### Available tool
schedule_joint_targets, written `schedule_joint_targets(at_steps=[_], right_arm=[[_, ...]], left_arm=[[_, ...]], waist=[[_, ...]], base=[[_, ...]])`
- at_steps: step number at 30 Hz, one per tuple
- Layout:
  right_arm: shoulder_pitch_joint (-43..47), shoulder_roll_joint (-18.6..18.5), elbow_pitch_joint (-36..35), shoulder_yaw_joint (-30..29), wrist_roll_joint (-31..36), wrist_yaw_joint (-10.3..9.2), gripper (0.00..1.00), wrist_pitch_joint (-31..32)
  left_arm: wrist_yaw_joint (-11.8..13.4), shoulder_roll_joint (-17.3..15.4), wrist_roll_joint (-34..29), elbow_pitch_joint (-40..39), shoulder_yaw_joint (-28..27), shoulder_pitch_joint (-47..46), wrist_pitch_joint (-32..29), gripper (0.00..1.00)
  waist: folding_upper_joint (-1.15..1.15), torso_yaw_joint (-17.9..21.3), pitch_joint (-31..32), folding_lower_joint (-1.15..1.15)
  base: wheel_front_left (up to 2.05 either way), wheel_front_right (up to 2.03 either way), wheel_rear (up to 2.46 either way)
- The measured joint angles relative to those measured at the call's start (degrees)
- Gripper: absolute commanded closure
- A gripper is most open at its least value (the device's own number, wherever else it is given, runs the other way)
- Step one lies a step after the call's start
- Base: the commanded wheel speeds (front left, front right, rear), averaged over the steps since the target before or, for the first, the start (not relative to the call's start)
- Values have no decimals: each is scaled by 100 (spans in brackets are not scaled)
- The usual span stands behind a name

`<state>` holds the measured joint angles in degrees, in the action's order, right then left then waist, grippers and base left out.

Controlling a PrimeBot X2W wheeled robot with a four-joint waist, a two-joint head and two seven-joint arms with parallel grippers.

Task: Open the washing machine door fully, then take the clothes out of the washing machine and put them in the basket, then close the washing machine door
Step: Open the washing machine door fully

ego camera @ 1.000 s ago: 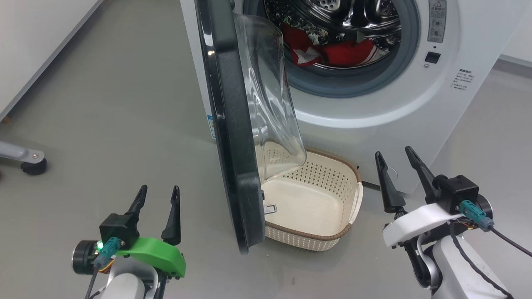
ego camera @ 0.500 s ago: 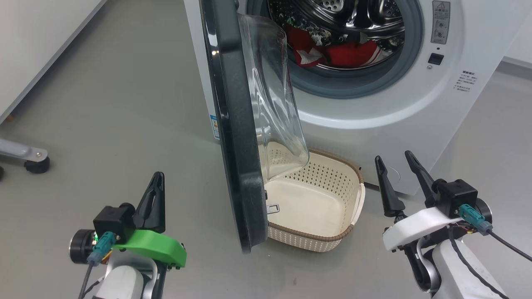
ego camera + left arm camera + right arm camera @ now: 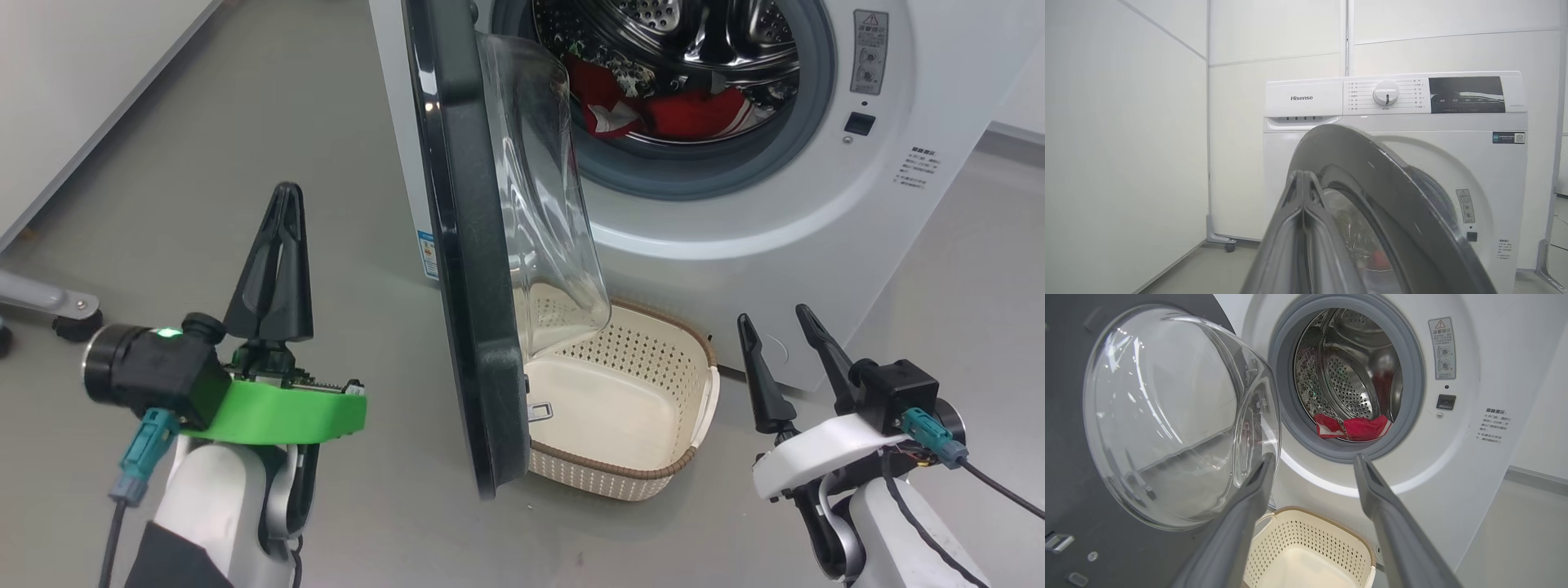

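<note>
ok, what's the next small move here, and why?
Probably carry the left gripper, jaws shut, around the free edge of the washing machine door and nudge it wider. The door stands only partly open, across part of the drum mouth where the clothes lie; the basket sits empty below. The right gripper hangs open, low.

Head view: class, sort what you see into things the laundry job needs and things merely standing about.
Needed for the job: washing machine, washing machine door, clothes, basket.
Merely standing about: castor foot, white wall.
</note>
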<state>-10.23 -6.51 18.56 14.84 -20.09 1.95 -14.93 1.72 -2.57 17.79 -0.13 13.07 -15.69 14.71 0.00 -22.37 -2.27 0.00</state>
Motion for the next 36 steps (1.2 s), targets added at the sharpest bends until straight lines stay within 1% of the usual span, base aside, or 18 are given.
schedule_joint_targets(at_steps=[4,7,10,17,19,24,31,36], right_arm=[[17,38,24,-29,19,51,0,0],[21,68,52,-47,59,56,0,0],[25,85,73,-74,74,101,0,0],[68,119,110,-140,135,151,0,0],[109,129,135,-154,165,152,0,0],[139,165,175,-178,168,178,0,0],[139,211,198,-198,223,221,0,0],[137,230,215,-204,272,253,0,0]], left_arm=[[-67,0,-125,-566,53,-97,4,100],[-156,2,-132,-839,210,-107,7,100],[-225,2,-132,-1049,403,-107,7,100],[-556,1,-132,-1446,1081,-103,7,100],[-612,1,-131,-1546,1317,-101,7,100],[-715,-2,-84,-1639,1920,-37,-145,100],[-759,-20,143,-1488,2591,298,-636,100],[-759,-24,244,-1324,2777,491,-899,100]], waist=[[0,11,20,0],[0,29,37,0],[0,51,54,0],[0,104,79,0],[0,114,87,0],[0,140,101,0],[0,190,62,0],[0,232,-3,0]], base=[[0,0,0],[0,0,0],[0,0,0],[0,0,0],[0,0,0],[0,0,0],[0,0,0],[0,0,0]])
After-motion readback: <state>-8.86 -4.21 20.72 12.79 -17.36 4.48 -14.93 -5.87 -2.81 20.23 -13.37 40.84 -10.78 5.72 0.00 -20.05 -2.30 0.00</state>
